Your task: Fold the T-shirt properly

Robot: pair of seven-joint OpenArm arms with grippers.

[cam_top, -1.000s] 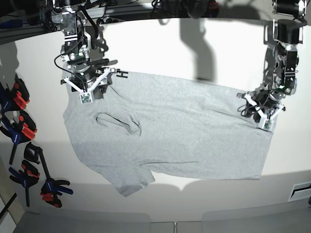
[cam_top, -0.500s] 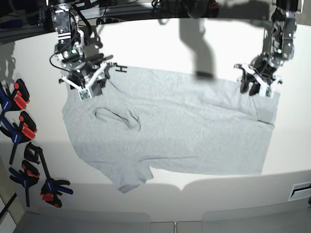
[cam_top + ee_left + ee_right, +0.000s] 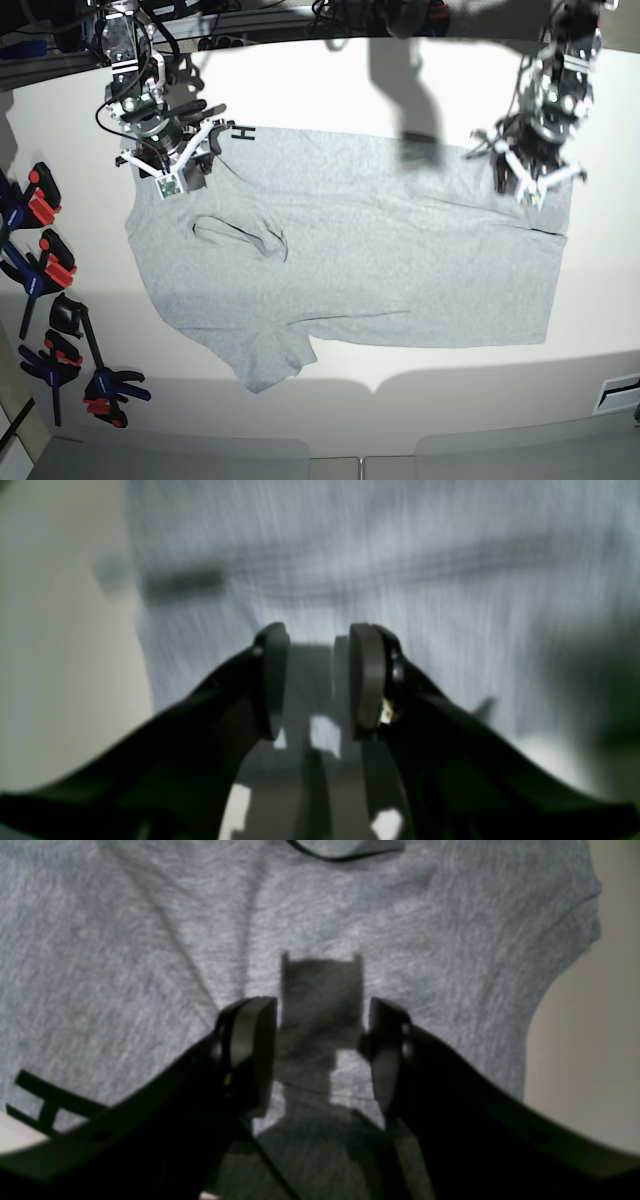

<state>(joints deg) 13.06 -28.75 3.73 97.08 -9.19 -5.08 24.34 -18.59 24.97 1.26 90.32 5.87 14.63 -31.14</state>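
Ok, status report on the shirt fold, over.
Left gripper and right gripper open, empty above the cloth. T-shirt spread flat, unfolded. Clamps at table edge, clear of the shirt.

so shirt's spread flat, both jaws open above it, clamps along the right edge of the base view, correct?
Not quite: the clamps lie along the left edge of the base view. The rest holds: the T-shirt is spread flat, and the left gripper and right gripper show open jaws above it.
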